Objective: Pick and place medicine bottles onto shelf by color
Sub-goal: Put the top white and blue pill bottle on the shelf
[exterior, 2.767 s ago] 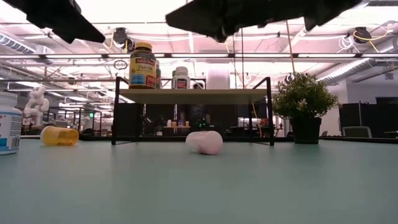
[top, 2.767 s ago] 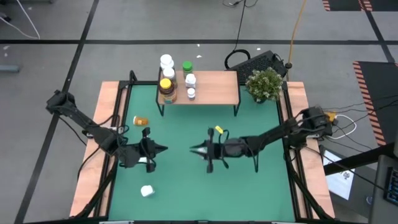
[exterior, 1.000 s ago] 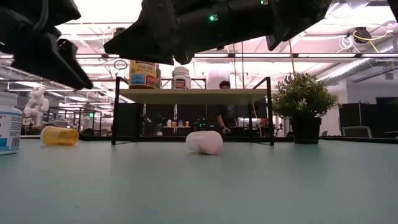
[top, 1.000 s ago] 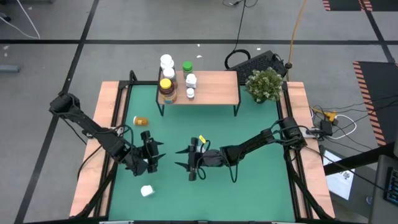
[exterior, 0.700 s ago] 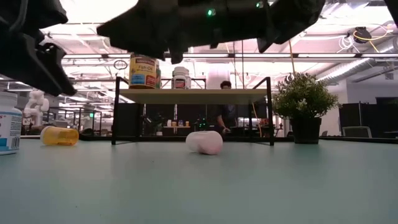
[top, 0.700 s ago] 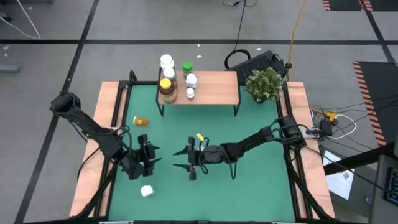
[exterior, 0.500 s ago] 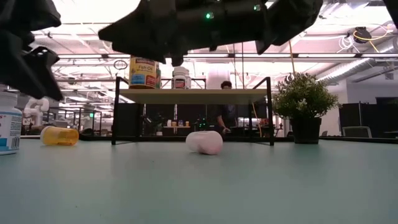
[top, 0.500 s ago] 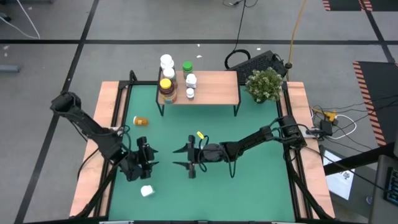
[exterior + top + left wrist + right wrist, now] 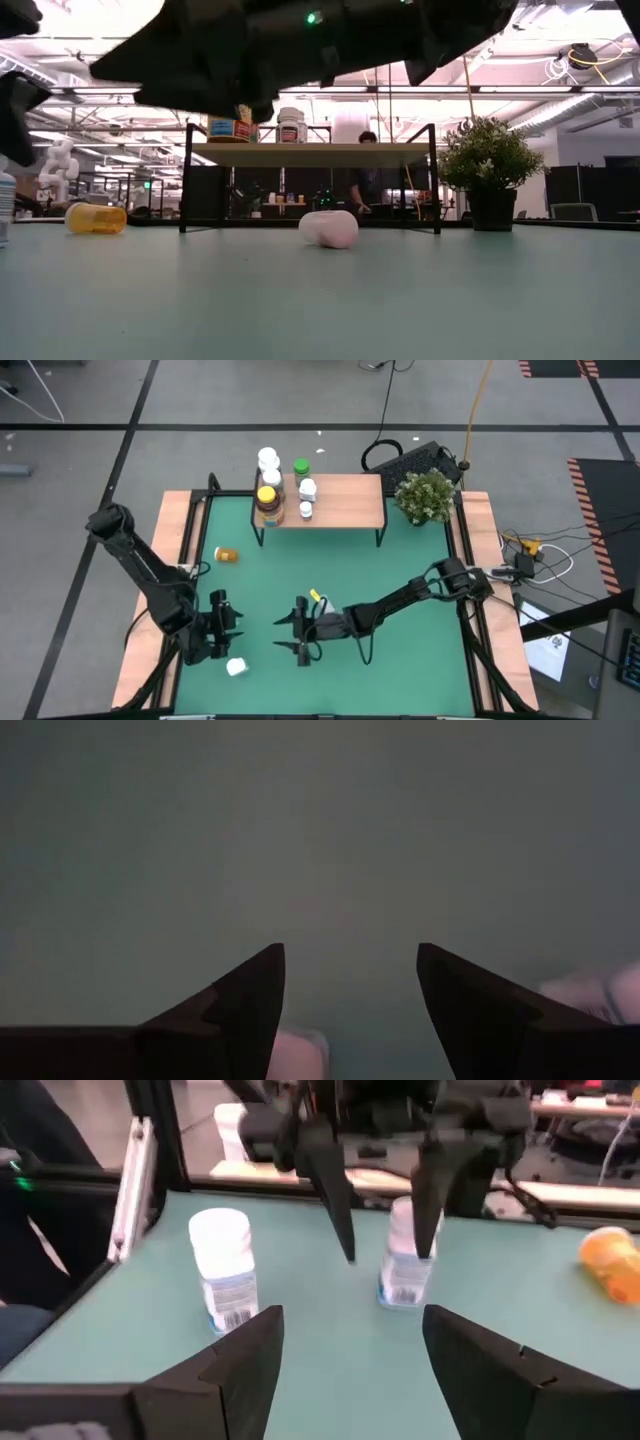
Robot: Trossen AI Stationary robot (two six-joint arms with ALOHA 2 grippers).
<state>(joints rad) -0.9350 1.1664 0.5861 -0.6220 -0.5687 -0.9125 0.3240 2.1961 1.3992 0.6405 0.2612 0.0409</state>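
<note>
My left gripper hangs open, fingers down, over the table's near left part. In the right wrist view a white bottle stands just behind its fingers, a second white bottle nearer the table's near edge. An orange bottle lies on its side farther back. My right gripper is open, level, pointing left at them. The shelf holds several bottles at its left end. Another white bottle lies on its side before the shelf.
A green potted plant stands at the table's far right corner. The shelf's right half is bare wood. A person shows in the room behind the shelf. The table's wooden rim runs just left of my left arm.
My left gripper has moved toward the table's near left corner and opened. My right gripper has followed it, going toward the left and near edges while staying level. The bottles have not moved.
</note>
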